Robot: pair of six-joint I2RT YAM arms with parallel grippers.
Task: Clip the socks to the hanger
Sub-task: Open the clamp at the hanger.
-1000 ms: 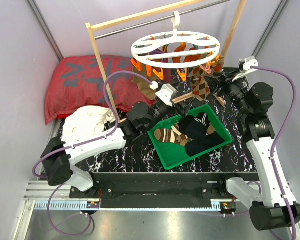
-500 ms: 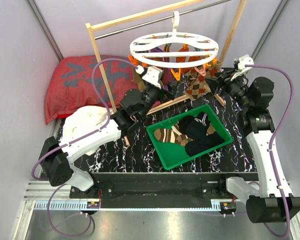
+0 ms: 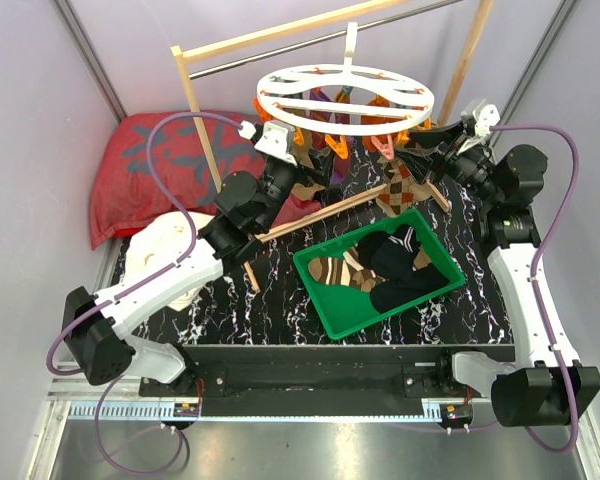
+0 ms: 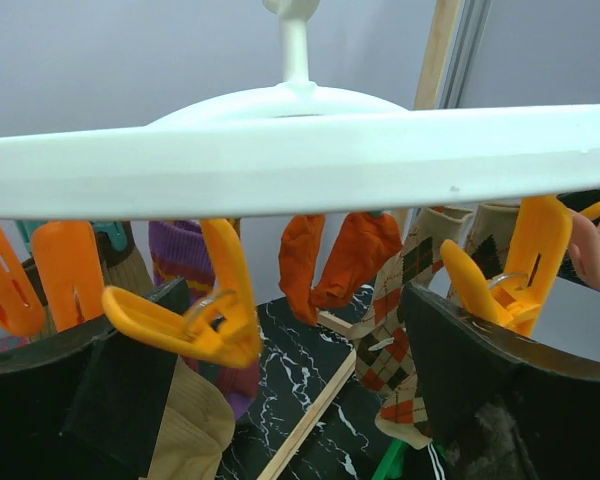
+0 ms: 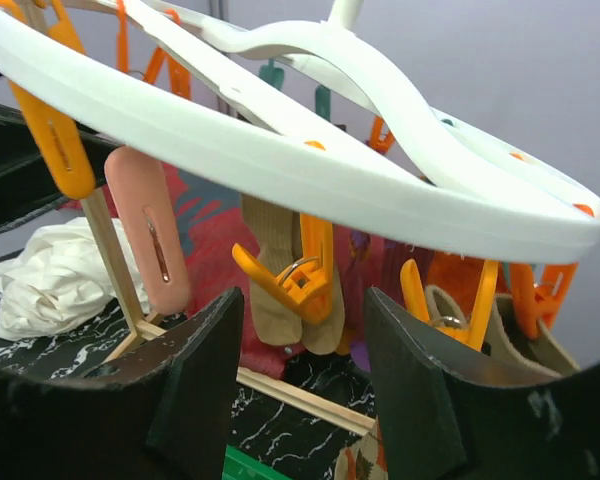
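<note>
Socks (image 3: 390,262) partly clipped: several hang on hanger (image 3: 345,96), more sit in green bin (image 3: 317,300). Left gripper (image 4: 300,345) and right gripper (image 5: 300,350) apart, empty.

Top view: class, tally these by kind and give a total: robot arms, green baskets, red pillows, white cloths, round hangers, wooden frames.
Robot arms: 2 (left arm, right arm)
Green basket: 1
Red pillow: 1
White cloth: 1
Round white hanger: 1
Wooden frame: 1
Total: 7
</note>
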